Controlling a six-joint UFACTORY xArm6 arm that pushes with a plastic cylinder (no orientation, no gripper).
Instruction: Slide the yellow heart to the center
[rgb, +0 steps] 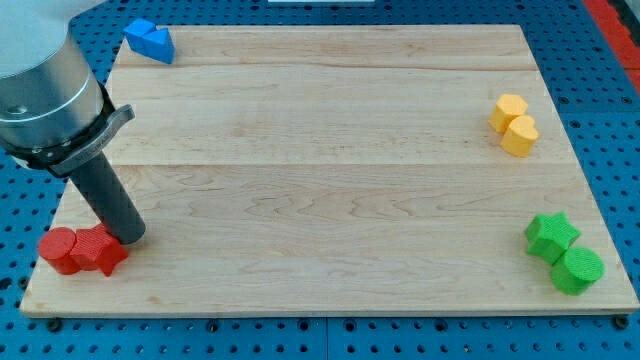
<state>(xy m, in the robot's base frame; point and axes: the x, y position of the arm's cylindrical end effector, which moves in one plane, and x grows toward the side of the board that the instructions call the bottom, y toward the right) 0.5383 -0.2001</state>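
Note:
The yellow heart lies near the view's right edge of the wooden board, touching a yellow hexagon just above it. My rod comes down from the view's upper left, and my tip rests at the view's lower left, right beside a red star. The tip is far from the yellow heart, across the whole board.
A red cylinder touches the red star's left side. A blue block sits at the top left corner. A green star and a green cylinder sit at the bottom right. Blue pegboard surrounds the board.

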